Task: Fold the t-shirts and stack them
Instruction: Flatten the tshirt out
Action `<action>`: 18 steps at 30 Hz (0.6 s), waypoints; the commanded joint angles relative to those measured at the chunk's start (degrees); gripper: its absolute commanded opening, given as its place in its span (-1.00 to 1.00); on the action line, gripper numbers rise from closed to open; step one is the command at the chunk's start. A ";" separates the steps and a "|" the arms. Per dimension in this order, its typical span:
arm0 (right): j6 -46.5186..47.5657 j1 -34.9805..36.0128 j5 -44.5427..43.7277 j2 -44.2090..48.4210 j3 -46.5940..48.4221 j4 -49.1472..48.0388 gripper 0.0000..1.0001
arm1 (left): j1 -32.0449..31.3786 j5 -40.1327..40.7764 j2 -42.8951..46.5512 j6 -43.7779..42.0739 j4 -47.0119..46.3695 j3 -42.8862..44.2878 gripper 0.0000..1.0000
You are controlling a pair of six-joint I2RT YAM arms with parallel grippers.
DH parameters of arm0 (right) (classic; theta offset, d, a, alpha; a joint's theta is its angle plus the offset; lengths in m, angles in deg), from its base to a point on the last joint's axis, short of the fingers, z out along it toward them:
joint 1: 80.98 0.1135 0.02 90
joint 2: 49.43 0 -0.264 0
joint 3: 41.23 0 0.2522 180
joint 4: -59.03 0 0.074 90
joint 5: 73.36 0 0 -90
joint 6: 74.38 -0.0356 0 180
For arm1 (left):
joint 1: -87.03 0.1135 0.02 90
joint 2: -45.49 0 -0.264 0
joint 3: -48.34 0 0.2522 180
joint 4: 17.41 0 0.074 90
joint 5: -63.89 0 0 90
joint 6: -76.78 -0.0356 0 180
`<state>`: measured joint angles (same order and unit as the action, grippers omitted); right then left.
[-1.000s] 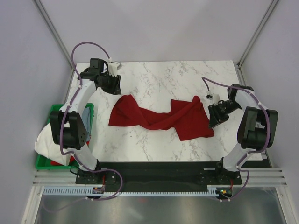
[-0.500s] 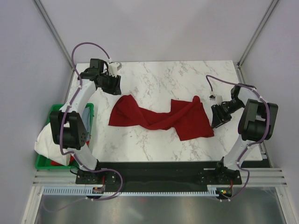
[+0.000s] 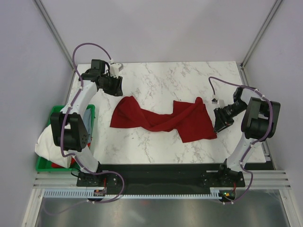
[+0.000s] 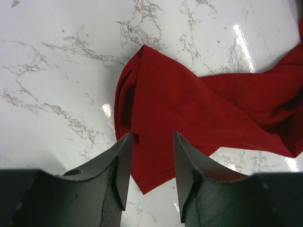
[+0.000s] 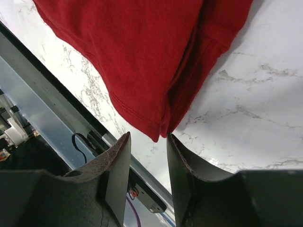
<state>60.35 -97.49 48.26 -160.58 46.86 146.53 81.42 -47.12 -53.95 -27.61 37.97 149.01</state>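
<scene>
Right now your left end effector is released, hovering at the left corner of the red shirt. Your right end effector is also released, at its near right corner. The shirt lies twisted across the table. You're likely at the spreading step: pinch both corners, then pull flat.

A robotics lab cell: aluminium frame, plain white walls, marble-patterned table.

Marble table w/ red tee
</scene>
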 commanded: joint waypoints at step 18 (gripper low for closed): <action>3.35 -0.19 4.59 -2.66 3.46 4.75 -0.35 | -0.11 1.41 2.05 -1.16 -1.20 0.71 -0.06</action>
<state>61.46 -97.49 50.33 -162.96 48.65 148.71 81.42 -46.09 -53.95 -27.63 37.97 149.01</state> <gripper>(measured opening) 0.330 0.468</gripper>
